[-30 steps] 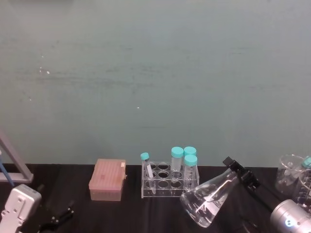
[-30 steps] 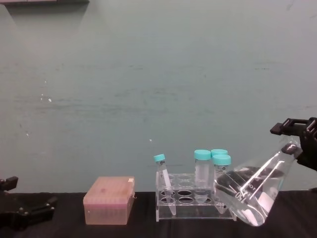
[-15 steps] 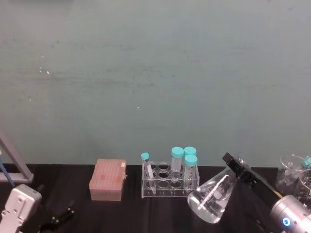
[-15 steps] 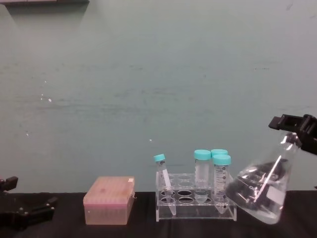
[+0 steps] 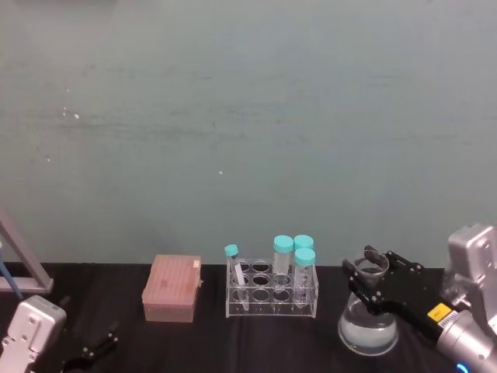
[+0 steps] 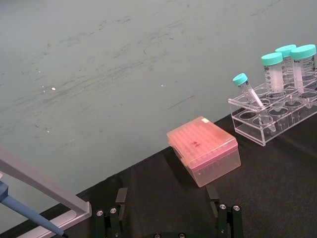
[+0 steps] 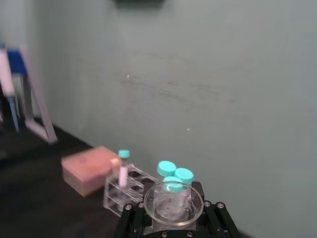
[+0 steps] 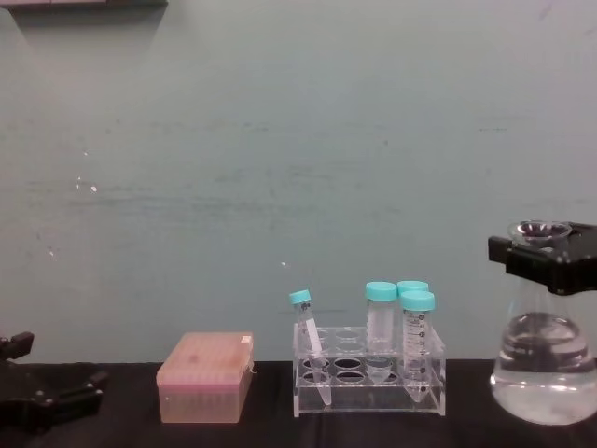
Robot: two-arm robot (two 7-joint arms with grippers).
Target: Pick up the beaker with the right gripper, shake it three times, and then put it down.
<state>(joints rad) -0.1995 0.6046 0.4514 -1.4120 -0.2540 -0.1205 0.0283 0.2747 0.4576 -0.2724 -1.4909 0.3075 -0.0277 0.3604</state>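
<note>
The right gripper (image 5: 371, 275) holds the beaker (image 5: 366, 330) by its narrow neck, w/ both black fingers (image 8: 522, 259) clamped on the glass just under the flared rim. The beaker is upright, not tilted: its wide base hangs straight below the fingers, low by the black table (image 5: 256, 342). If the base touches the table or is a little above it, I cannot tell. Clear liquid (image 8: 543, 387) fills the lower part of the wide body, well below the fingers, and its surface looks level in the chest view. In the right wrist view the round open mouth of the beaker (image 7: 173, 202) sits btw. the two fingers, one at each side of the neck.

To the left of these fingers, near the beaker but apart from it, stands a clear tube rack (image 5: 271, 298) w/ teal-capped tubes (image 5: 283, 244): three upright ones at the end nearer to the fingers, and one thin tube (image 5: 235, 268) which leans at the far end. Farther to the left, beyond the rack, lies a closed pink box (image 5: 172, 287), also on the table.

The left gripper (image 6: 171, 220) is parked low at the left side of the table, well apart from the beaker. Its fingers (image 6: 113, 218) are apart. The pink box lies ahead of them, and the rack is beyond it.
</note>
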